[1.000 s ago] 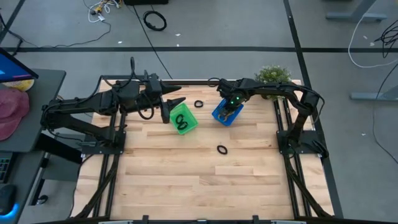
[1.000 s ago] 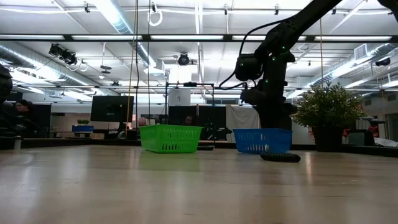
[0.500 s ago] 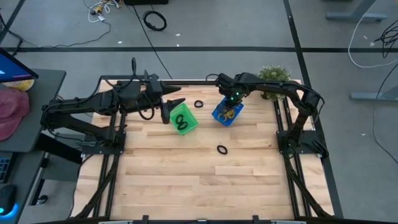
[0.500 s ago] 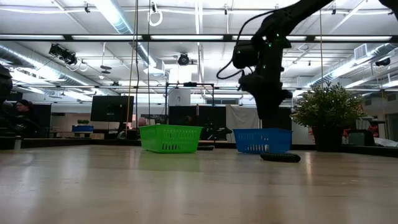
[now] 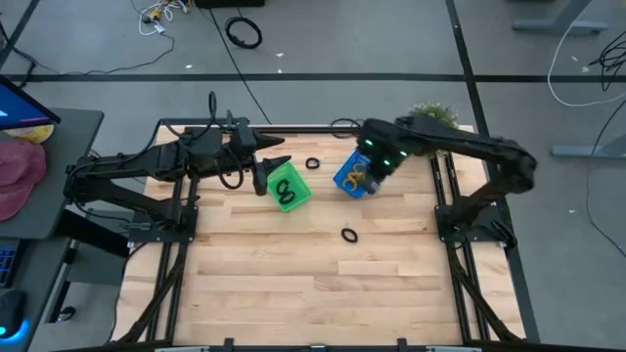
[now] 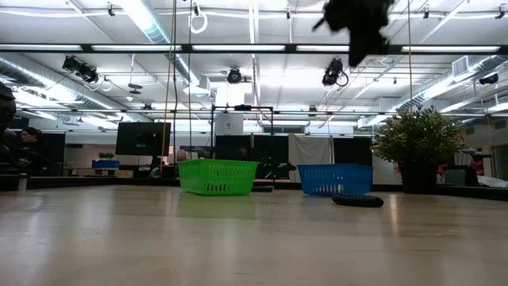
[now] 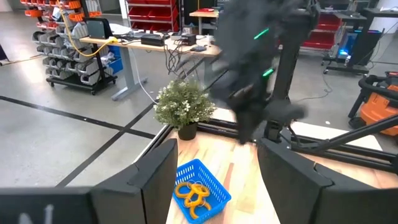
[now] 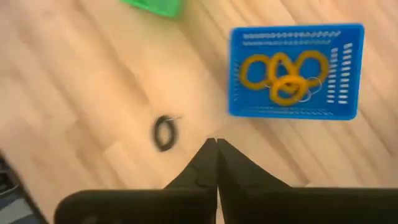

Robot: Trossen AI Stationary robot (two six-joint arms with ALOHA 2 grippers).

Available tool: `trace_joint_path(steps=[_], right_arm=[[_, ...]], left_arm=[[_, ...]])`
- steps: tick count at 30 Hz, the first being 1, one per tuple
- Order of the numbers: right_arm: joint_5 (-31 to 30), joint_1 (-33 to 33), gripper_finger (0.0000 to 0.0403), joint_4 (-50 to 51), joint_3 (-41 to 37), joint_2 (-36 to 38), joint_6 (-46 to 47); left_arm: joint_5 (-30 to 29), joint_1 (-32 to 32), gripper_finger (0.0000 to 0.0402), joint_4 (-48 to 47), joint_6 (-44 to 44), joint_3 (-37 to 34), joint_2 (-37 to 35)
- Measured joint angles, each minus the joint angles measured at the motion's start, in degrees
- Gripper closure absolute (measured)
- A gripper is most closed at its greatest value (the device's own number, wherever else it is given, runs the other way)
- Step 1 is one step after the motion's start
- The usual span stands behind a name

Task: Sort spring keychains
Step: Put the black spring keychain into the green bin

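On the wooden desk (image 5: 293, 284), a blue basket (image 5: 354, 177) sits toward the far edge, right of centre, and holds a cluster of orange spring keychains (image 8: 283, 73) overlapping one another. A green basket (image 5: 288, 185) stands just to its left, nearer the centre of the far edge, with black spring keychains (image 5: 286, 191) inside it. Two more black loops lie loose on the bare wood: one black keychain (image 5: 312, 163) between the two baskets close to the far edge, and another black keychain (image 5: 349, 235) alone near the middle of the desk, well apart from both baskets. The right hand (image 8: 216, 163) is raised above the desk near the blue basket, its two dark fingers pressed together and clenched on nothing. The left hand (image 5: 277, 161) is held high above the far left part of the desk just beside the green basket, its fingers (image 7: 149, 180) spread apart with nothing between them. A small potted plant (image 5: 430, 117) stands at the far right corner.
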State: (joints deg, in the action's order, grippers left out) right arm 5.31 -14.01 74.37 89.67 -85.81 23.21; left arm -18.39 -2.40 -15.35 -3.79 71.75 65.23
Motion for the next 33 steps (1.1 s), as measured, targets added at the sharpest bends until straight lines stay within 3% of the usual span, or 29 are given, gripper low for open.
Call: trace_joint_path(steps=[7,11,17,21,26,33], right_arm=[[-4.9,16.1,0.0401,0.3,0.0,13.1,0.3],[-12.2,23.0,0.0399,0.3,0.0,18.5,0.4],[-25.2,27.2,0.0399,-1.5,-0.7,25.4,4.2],[-26.8,27.8,0.0399,-10.7,-5.0,30.1,2.8],[-23.6,27.8,0.0395,-23.8,-10.9,32.1,-2.8],[-23.8,25.8,0.0327,-52.0,-14.9,25.8,-19.0]], left_arm=[[1.6,0.0,0.0177,0.0,-0.1,0.0,0.0],[4.2,0.0,0.0177,0.4,-0.1,0.0,0.0],[8.2,0.4,0.0191,1.9,-0.8,0.0,-0.8],[7.7,0.9,0.0214,3.2,-0.4,0.0,-2.2],[7.5,2.0,0.0246,2.7,-0.5,-0.1,-4.2],[5.3,4.6,0.0321,2.8,1.9,0.0,-6.5]])
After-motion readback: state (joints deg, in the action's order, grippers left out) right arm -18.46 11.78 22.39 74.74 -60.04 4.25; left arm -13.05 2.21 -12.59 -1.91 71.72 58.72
